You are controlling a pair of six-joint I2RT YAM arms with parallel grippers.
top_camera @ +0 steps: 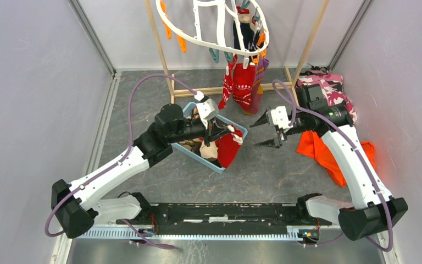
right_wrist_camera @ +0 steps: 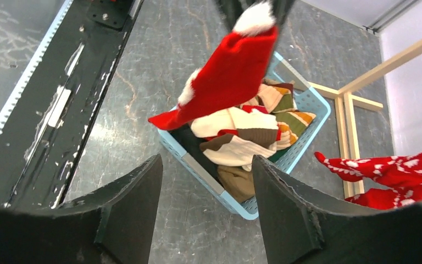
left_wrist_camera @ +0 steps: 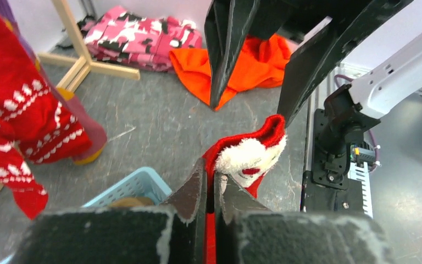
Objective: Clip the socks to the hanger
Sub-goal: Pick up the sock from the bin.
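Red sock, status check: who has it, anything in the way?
Left gripper shut on red sock, held over basket. Right gripper open, empty, facing it. Gap between them clear.

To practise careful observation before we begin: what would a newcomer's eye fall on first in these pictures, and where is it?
First, the red sock with a fluffy white cuff, pinched in the left gripper over the light blue basket of socks at the centre of the top view. The right gripper faces it, open. Behind them, red patterned socks hang clipped to the white hanger.
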